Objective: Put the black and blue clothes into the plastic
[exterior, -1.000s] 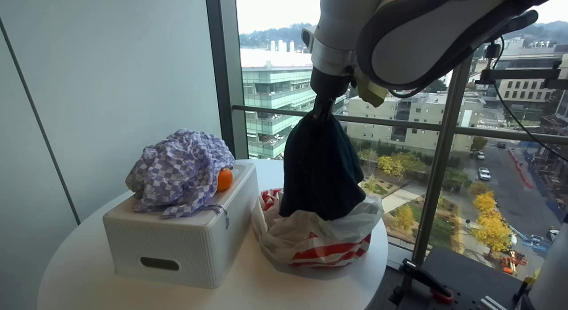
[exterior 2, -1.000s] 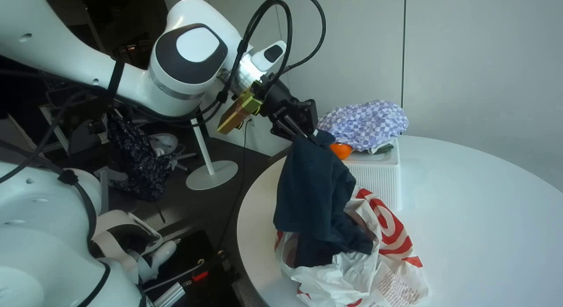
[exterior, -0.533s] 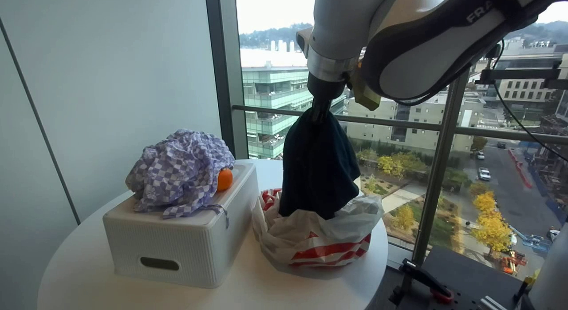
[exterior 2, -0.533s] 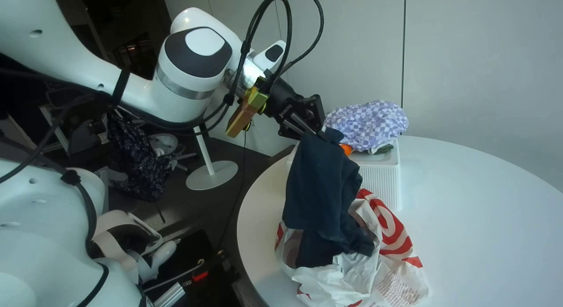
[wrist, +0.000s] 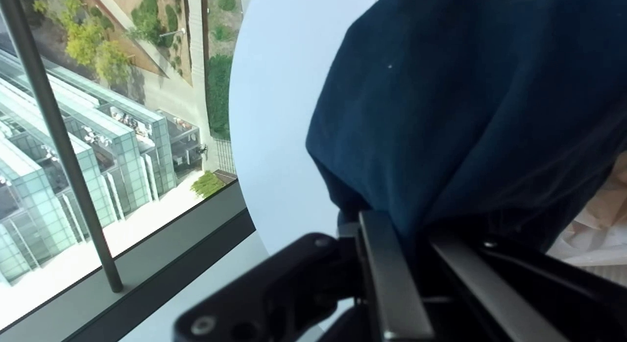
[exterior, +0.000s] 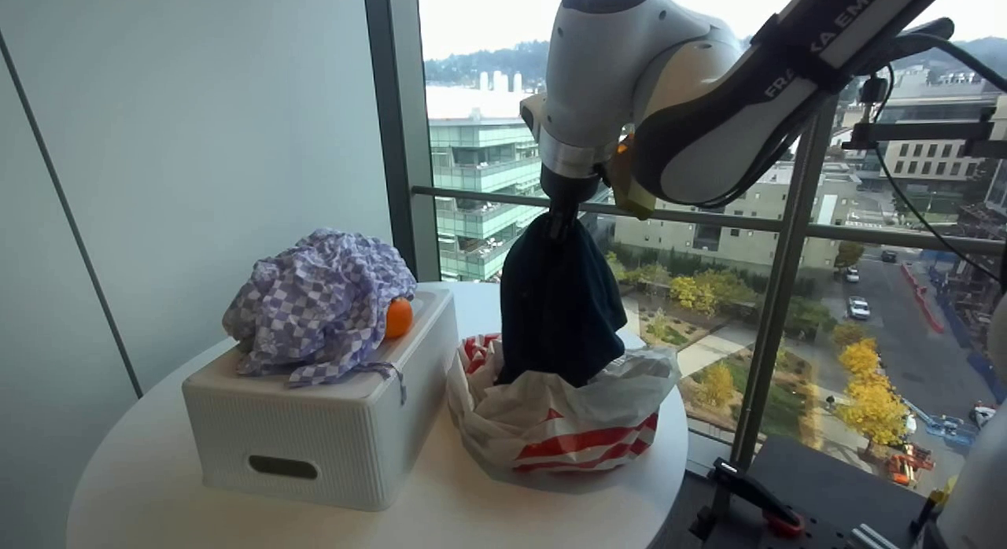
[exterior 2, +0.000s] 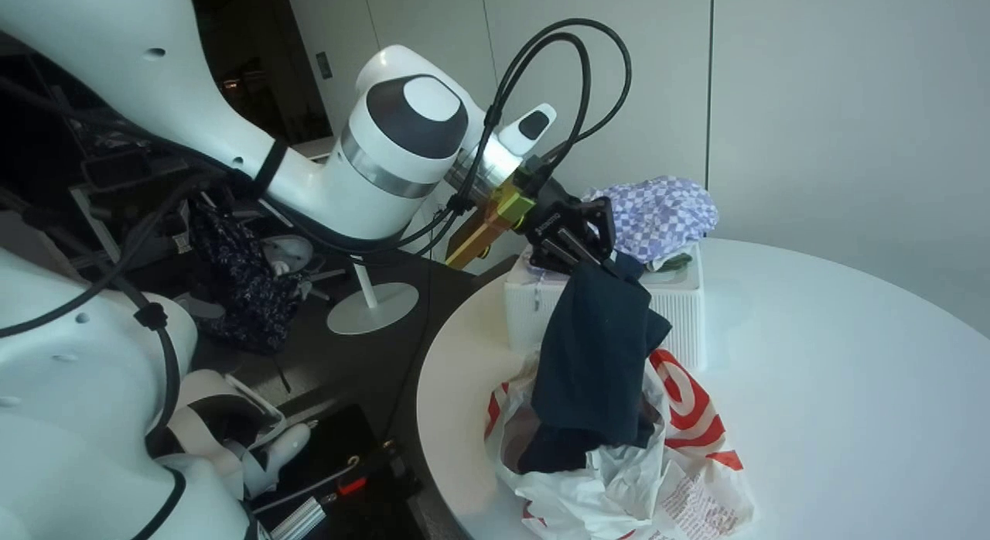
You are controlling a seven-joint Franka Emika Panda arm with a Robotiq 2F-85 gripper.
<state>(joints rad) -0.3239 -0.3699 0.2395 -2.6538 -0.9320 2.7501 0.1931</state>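
Daylight glares through the window (exterior: 708, 218) at two o'clock in an exterior view; wrist-view gripper fingers (wrist: 394, 278) blur at five.

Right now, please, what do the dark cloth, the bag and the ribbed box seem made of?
Dark cloth: matte fabric, by its soft drape; weave unclear. Bag: likely thin plastic film, crinkled, faintly shiny. Ribbed box: probably matte rigid plastic, by uniform ribs.

At upper right in an exterior view, I could make out white letters (exterior: 781, 83) along the arm (exterior: 692, 124): "FRA", then "A EMIK" past a black strap (exterior: 808, 64). In an exterior view, the gripper (exterior 2: 605, 266) near the middle bore lettering too small for me; lower right, the plastic bag (exterior 2: 619, 486) showed a red ring (exterior 2: 704, 397) and blurred print (exterior 2: 702, 505).
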